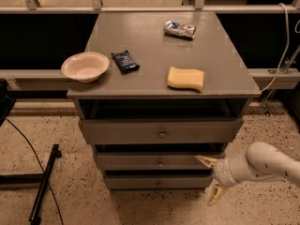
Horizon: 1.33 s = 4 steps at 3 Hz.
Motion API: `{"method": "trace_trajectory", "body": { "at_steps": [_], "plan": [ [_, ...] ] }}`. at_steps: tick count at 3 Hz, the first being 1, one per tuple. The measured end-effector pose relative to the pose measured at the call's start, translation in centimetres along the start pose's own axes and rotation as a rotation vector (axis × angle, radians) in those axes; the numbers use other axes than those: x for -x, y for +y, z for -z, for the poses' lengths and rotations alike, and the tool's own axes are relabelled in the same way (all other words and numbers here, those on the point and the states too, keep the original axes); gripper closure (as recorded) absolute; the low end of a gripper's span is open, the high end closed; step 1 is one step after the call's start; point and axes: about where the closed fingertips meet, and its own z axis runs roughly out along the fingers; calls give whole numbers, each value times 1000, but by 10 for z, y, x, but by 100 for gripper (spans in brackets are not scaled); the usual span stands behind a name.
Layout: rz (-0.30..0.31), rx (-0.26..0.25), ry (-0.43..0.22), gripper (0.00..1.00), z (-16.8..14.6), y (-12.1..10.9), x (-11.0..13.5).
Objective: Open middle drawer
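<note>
Looking at the stack of three, I found the middle drawer (136, 162) second from the top, its plain grey front bearing one small round knob (160, 163) at the centre and a dark gap running along its upper edge. Above it sat the taller top drawer (122, 131), and below it the bottom drawer (136, 182), each with its own central knob. My end effector (212, 178) hung low at the right end of the middle drawer's front, its two tan fingers (205, 161) spread wide with nothing between them; the upper one reached the drawer's right corner, though I could not tell whether it touched. The white arm (262, 163) came in from the right edge. On the bench (154, 46) above, a pale bowl (85, 66) stood at the left front corner, a dark packet (125, 61) just beside it, a yellow sponge (186, 78) near the front right, and a silver bag (179, 29) towards the back.
</note>
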Motion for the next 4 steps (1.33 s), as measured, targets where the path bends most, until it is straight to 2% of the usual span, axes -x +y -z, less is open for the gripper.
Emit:
{"method": "trace_trajectory", "body": {
  "at_steps": [1, 2, 4],
  "plan": [
    [51, -34, 13, 0, -3, -14, -18],
    [65, -51, 58, 0, -20, -35, -41],
    [24, -110, 122, 3, -38, -64, -73]
  ]
}}
